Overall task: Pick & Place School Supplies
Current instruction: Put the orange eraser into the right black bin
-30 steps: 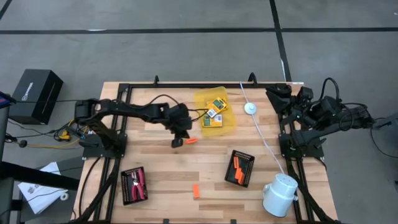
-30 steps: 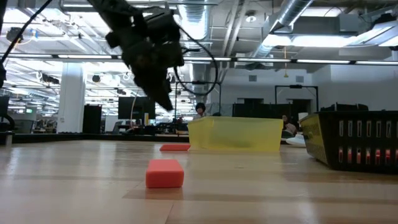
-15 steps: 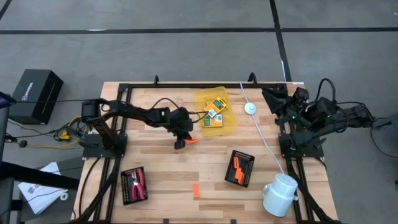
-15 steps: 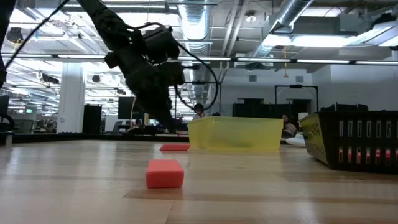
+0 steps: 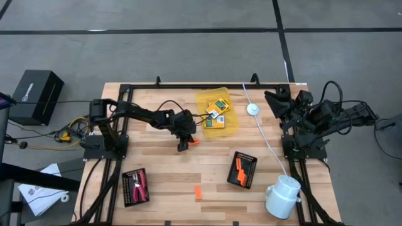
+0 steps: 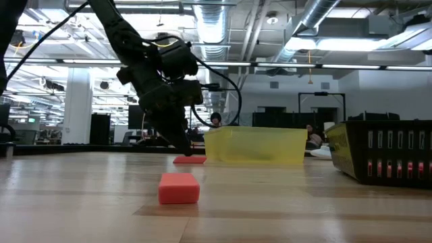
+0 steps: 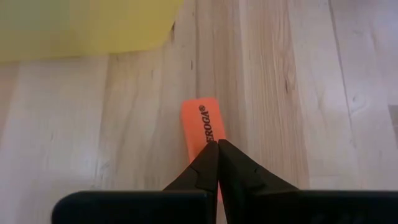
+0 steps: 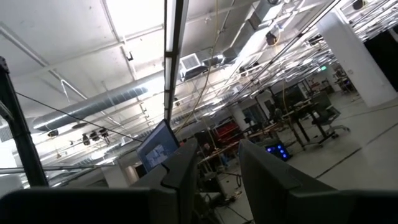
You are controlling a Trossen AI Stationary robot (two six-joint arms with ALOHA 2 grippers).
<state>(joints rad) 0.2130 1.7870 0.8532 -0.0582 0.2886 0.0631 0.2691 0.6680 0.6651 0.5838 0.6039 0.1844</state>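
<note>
Two arms share the table, and only the left gripper (image 5: 183,145) is at work: it hangs low over an orange stick (image 7: 204,127) lying flat on the bare wood just beside the yellow tray (image 5: 231,127), its jaws pressed together with the tips right over the stick's near end. To take the stick well, the fingers would, I judge, need to part first, straddle the stick across its narrow width and close squarely, since a flat, smooth-faced block (it carries printed black lettering) could skate sideways on the planks if nudged off-centre. Left of it, a black tray (image 5: 135,187) near the front edge holds a red-handled tool (image 5: 144,182). The table (image 5: 163,166) is pale butcher-block with visible grain. Another stick (image 5: 197,193) lies loose on the wood near the front edge, blunt and rectangular. The yellow tray is translucent and thin-walled, and card boxes (image 5: 215,113) in yellow and green rest inside it. Farther right, a second black tray (image 5: 249,172), ribbed, holds more orange sticks. The right gripper (image 8: 217,158) waits at the table's right edge, angled up toward the ceiling, jaws spread and empty.
</note>
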